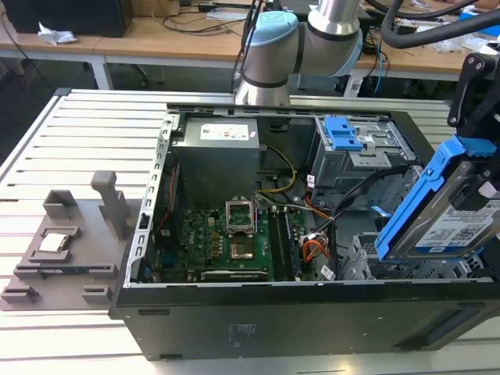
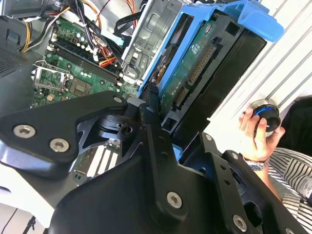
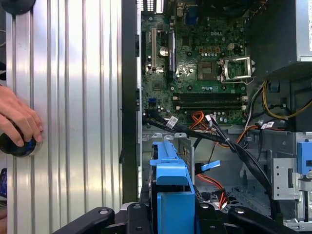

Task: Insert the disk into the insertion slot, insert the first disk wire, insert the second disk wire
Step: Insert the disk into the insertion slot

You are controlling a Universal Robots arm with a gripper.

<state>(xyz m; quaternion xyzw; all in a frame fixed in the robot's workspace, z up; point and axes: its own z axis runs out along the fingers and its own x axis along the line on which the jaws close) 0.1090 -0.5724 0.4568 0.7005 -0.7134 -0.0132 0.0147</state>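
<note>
The disk (image 1: 451, 226), a silver drive in a bright blue carrier, hangs tilted over the open computer case at the exterior view's right. My gripper (image 1: 478, 160) is shut on its upper end. In both wrist views the black fingers (image 2: 152, 108) clamp the blue carrier (image 3: 170, 187) from two sides, and the drive's green underside (image 2: 200, 68) shows. The insertion slot (image 1: 366, 262), a light grey perforated cage, lies just below and beside the disk's lower end; the disk is not in it. Loose black and orange cables (image 3: 207, 122) run across the case next to the cage.
A taller grey cage with a blue latch (image 1: 344, 133) stands behind the slot. The motherboard (image 1: 234, 242) and power supply (image 1: 219, 141) fill the case's other half. A grey fixture (image 1: 62, 242) lies on the slatted table. A person's hand (image 3: 17, 122) grips a black knob beside the case.
</note>
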